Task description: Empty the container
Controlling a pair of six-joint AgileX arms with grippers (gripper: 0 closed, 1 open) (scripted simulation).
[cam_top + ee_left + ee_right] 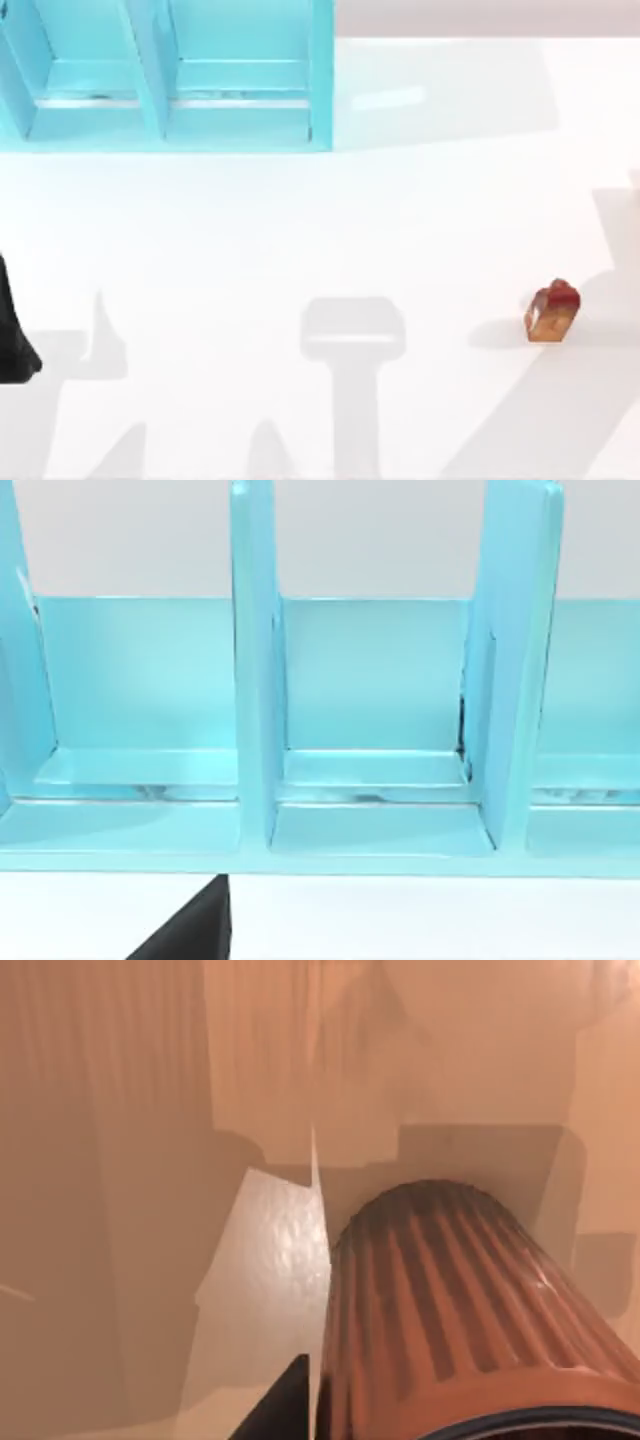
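I start with the white surface point(450, 200), which carries broad grey shadows across its near half. On it stands the turquoise rack point(180, 90), my landmark for everything else. It is an open frame split by upright dividers into side-by-side compartments, each with a low step along its floor. My left wrist camera looks straight into those compartments from the front, and I see nothing lying in the ones it faces. The container point(460, 1320), a ribbed, brownish-orange cylinder, sits close under my right wrist camera with its dark rim towards the lens and its length running away from it over pale, shadowed ground. From these views I cannot place it relative to the rack. A dark part of my right end effector point(285, 1405) shows just beside the container's wall, but I cannot tell whether that end effector is wide, narrow or holding the container. My left arm point(12, 340) appears as a black shape in front of the rack's left end, well apart from it. A dark wedge of the left end effector point(190, 930) sits just in front of the rack's base, and there too I cannot tell wide from narrow. Smallest is a red-brown lump point(552, 313) resting on the surface, well apart from the rack, off to its right and nearer the front.
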